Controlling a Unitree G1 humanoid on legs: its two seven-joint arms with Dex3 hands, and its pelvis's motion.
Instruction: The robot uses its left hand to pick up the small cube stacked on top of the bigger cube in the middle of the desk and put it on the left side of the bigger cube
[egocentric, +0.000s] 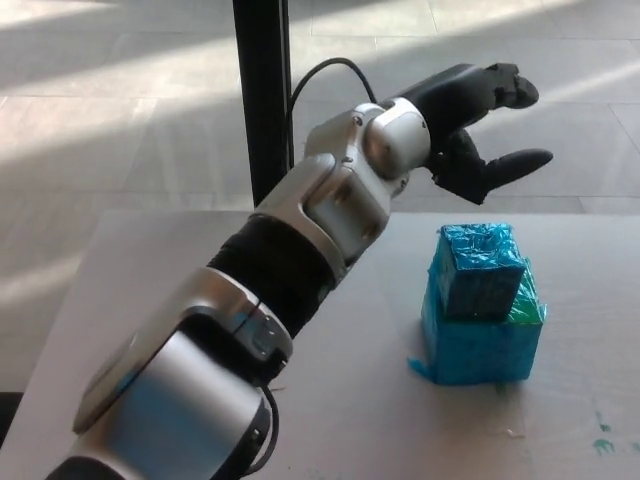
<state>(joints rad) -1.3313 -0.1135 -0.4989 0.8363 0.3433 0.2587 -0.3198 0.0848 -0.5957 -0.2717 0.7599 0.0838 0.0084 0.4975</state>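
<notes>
So here's where we're at: our left arm (300, 260) reaches in from the lower left corner and stretches diagonally up across the desk (150, 290), with the left hand (478, 125) hanging in the air above and a bit beyond the stack, over the far edge of the desk. The hand is empty and its fingers (520, 165) are spread apart, one pointing out to the right and the others sticking up past it, and it isn't touching either cube. The small cube (482, 272) is sitting on top of the bigger cube (485, 345), both wrapped in shiny blue film, and the pair stands toward the right side of the desk, roughly midway between the near and far edges. We can see the small one is set toward the front-left of the big one's top and turned a little, so a green patch of the bigger cube peeks out at the right behind it. A scrap of blue wrap sticks out at the bigger cube's bottom left corner onto the desk. There are a few little teal specks (603, 440) on the desk near the right edge, close to the near corner. Beyond the far edge there's a black pole (264, 100) standing on a tiled floor (110, 110), and a black cable (325, 75) loops up from our wrist next to it. Our right hand isn't in the shot at all.
</notes>
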